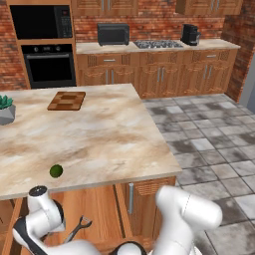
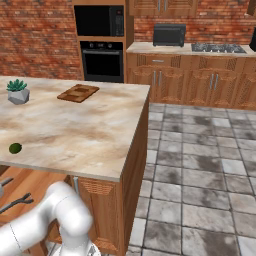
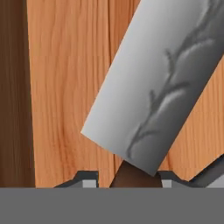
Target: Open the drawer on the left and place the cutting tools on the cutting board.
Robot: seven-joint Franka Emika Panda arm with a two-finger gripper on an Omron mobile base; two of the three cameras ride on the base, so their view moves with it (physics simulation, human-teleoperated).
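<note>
Gripper (image 3: pixel 127 181) down in the open drawer (image 1: pixel 97 209), jaws closed on a knife.

Hand view showed the knife's grey blade (image 3: pixel 153 96) over the drawer floor, dark handle between the tips. Y-shaped tool (image 1: pixel 78 228) lay beside. Cutting board (image 1: pixel 66 100) far back on the worktop (image 1: pixel 99 139). Advice: lift straight up, clearing the worktop's edge before swinging over.

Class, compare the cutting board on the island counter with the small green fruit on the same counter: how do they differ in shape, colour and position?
The cutting board is flat and rectangular; the green fruit is small and round. The cutting board is brown wood with darker and lighter blocks; the green fruit is plain dark green. The cutting board lies toward the counter's far edge; the green fruit sits near the near edge. Both rest on the marbled counter, untouched.
</note>
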